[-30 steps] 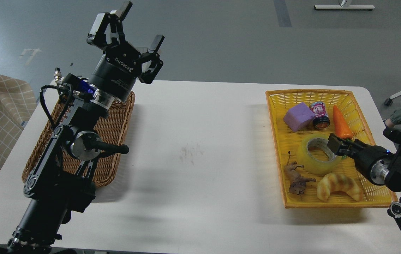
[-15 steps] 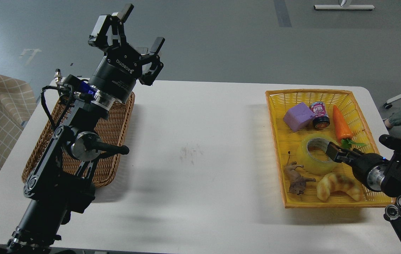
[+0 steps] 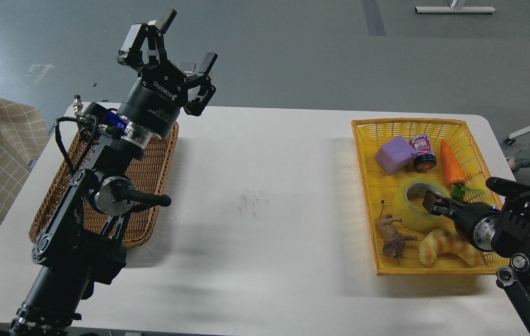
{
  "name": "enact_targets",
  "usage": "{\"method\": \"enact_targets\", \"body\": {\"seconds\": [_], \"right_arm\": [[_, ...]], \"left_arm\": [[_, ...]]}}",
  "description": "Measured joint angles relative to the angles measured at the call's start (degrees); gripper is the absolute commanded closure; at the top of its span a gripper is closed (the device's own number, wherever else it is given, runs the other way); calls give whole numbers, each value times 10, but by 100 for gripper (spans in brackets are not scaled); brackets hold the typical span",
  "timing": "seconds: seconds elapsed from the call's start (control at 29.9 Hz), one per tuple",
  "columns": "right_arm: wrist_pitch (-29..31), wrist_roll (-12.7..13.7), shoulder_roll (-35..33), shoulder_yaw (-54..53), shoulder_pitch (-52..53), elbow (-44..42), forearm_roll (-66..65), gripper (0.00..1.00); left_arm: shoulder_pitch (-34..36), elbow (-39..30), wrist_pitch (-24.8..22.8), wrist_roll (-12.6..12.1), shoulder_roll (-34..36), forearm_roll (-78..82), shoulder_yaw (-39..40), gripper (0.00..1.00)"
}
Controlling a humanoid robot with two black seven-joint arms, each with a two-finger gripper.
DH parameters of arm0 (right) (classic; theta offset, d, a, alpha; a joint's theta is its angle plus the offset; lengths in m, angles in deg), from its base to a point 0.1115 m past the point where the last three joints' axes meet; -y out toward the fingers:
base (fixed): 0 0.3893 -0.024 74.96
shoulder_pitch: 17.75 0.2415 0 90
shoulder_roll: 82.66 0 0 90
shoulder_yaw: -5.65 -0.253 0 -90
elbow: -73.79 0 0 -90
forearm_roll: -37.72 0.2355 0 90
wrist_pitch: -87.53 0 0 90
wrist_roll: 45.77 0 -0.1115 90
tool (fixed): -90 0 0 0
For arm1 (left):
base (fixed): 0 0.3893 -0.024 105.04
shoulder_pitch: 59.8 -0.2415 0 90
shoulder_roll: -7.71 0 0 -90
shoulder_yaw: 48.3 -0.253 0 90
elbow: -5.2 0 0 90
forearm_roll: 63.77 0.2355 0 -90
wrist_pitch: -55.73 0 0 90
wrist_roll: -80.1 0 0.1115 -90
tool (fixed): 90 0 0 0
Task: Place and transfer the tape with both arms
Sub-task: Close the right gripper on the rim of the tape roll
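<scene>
White table (image 3: 265,196) is filling the head view. Inside the yellow basket (image 3: 465,126) at right, the tape (image 3: 409,212) is lying flat. The right gripper (image 3: 433,204) is reaching into the roll's core; whether its fingers are apart is unclear. The left gripper (image 3: 171,44) is hovering above the brown wicker basket (image 3: 146,172), fingers spread wide.

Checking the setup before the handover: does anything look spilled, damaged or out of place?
Nothing spilled or broken. Only a faint dark smudge marks the white table mid-surface.
</scene>
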Motion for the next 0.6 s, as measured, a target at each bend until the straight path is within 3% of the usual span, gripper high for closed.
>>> {"method": "enact_targets", "body": {"seconds": [0.13,0.23,0.47,0.6], "right_arm": [[0,0,0,1,0,0,0,41],[0,3,0,1,0,0,0,52],[1,12,0,0,0,0,0,53],[0,12,0,-1,0,2,0,63]], "left_arm": [[0,5,1,0,1,0,0,2],[1,5,4,-1,1,1,0,2],[1,8,12,-1,1,1,0,2],[1,11,12,-1,9,1,0,2]]}}
